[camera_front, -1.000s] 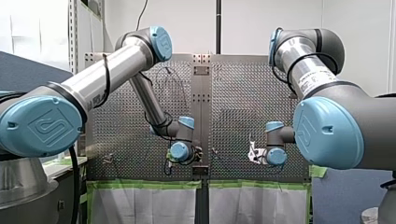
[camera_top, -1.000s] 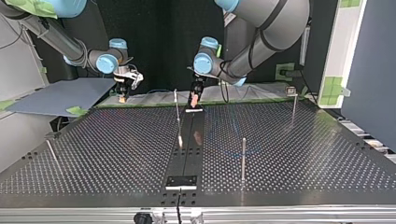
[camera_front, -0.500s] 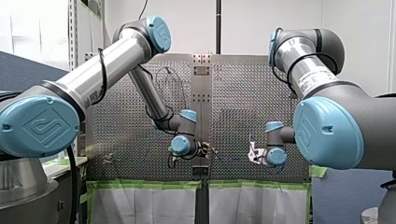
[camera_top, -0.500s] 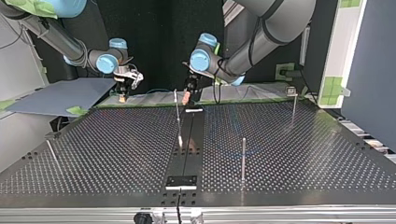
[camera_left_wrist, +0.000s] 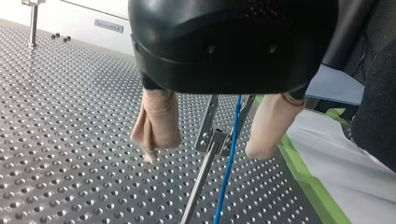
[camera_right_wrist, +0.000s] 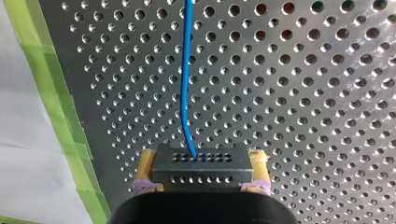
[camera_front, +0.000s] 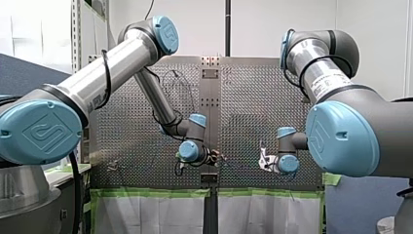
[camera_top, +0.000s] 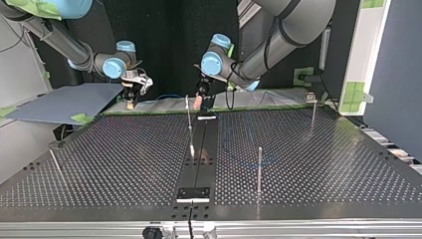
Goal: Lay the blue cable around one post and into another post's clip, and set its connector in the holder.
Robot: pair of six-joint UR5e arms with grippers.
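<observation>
Perforated surface below; my spread left end effector straddled the likely limp blue cable, my right end effector pinched its stiffer connector.

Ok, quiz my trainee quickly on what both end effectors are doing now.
1. True or false: the right end effector grips the connector.
2. What stands between the fingers of the left end effector? A) post and cable B) connector C) nothing
3. Which end effector is open?
Key: 1 true; 2 A; 3 the left.
</observation>
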